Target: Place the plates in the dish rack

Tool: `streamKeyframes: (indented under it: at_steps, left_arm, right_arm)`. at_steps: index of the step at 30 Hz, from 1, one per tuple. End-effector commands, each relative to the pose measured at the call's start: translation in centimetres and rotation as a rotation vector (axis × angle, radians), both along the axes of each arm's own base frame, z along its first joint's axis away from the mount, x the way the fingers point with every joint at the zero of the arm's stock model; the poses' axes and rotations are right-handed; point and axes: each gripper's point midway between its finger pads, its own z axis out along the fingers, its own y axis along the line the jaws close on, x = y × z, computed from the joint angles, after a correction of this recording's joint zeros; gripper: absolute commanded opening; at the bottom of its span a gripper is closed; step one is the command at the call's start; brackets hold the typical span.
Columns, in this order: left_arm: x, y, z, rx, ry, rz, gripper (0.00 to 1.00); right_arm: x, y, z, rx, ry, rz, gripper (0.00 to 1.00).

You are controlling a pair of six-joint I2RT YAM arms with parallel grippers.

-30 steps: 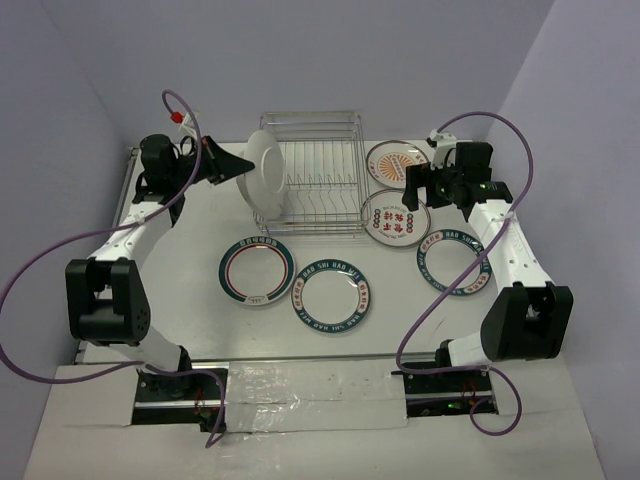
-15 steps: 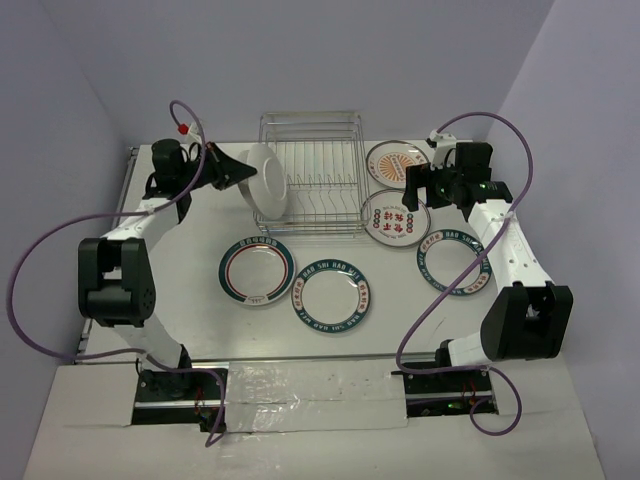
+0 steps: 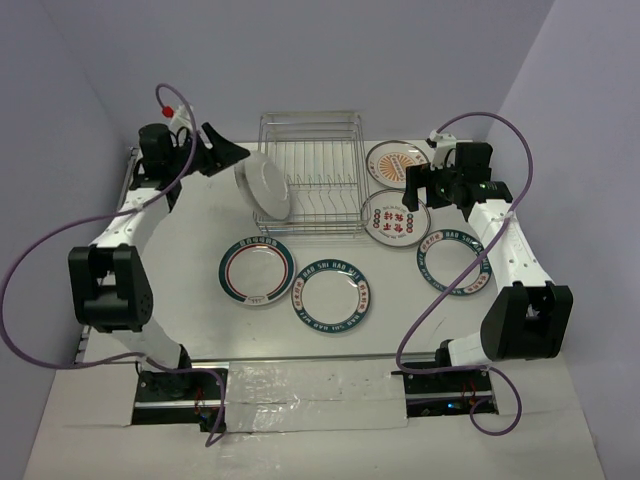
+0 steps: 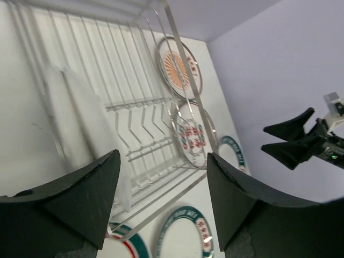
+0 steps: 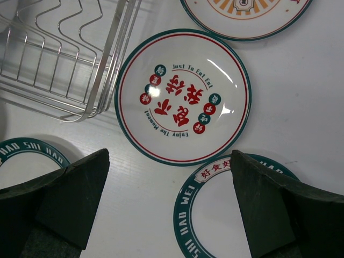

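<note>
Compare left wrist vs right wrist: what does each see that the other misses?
Left wrist only: a white plate standing on edge in the dish rack, the open right gripper seen from the side, and a sliver of a red-ringed plate.
Right wrist only: the red-character plate unobstructed from above, its "Just To Eat Eat" lettering readable.
Both: the rack, that plate, the orange-centred plate and teal-rimmed plates. The left gripper is open too.
</note>
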Motion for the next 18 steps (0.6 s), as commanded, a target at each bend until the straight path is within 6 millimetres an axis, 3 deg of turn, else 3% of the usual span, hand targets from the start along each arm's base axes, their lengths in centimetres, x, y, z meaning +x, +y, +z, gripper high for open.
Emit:
streamKeyframes:
  at_steps: [1, 2, 5, 7, 8, 9, 12, 15, 18]
  left_arm:
    - [-0.2, 6.0, 6.3, 0.171, -0.194, 0.145, 0.74]
    - [-0.8, 7.3, 6.7, 0.221, -0.220, 0.160, 0.75]
    - [-2.4, 10.9, 5.0, 0.322, -0.203, 0.176, 0.75]
    - [-4.7, 11.4, 2.5, 0.348, -0.161, 0.086, 0.72]
    - [-5.7, 11.6, 2.0, 0.444, -0.228, 0.034, 0.72]
    - [-7.6, 11.1, 0.3, 0.466, -0.202, -0.045, 0.73]
    - [-10.3, 11.7, -3.6, 0.618, -0.219, -0.133, 0.72]
    - [-14.4, 11.2, -8.7, 0.600, -0.069, -0.244, 0.70]
    - [-16.5, 10.6, -12.0, 0.558, 0.015, -0.300, 0.67]
  right_arm:
    - [0.7, -0.3, 2.5, -0.016, -0.068, -0.002, 1.00]
    - [0.5, -0.3, 2.5, -0.017, -0.067, -0.001, 1.00]
    - [0.5, -0.3, 2.6, -0.017, -0.073, 0.001, 1.00]
    - [0.3, -0.3, 2.5, -0.016, -0.072, 0.005, 1.00]
    - [0.2, -0.2, 2.3, -0.015, -0.071, 0.006, 1.00]
    - [0.1, -0.2, 2.3, -0.016, -0.071, 0.008, 1.00]
    - [0.0, -0.1, 2.3, -0.012, -0.071, 0.012, 1.00]
    - [-0.1, 0.1, 2.4, -0.001, -0.070, 0.016, 1.00]
    - [-0.2, 0.4, 2.6, 0.011, -0.068, 0.023, 1.00]
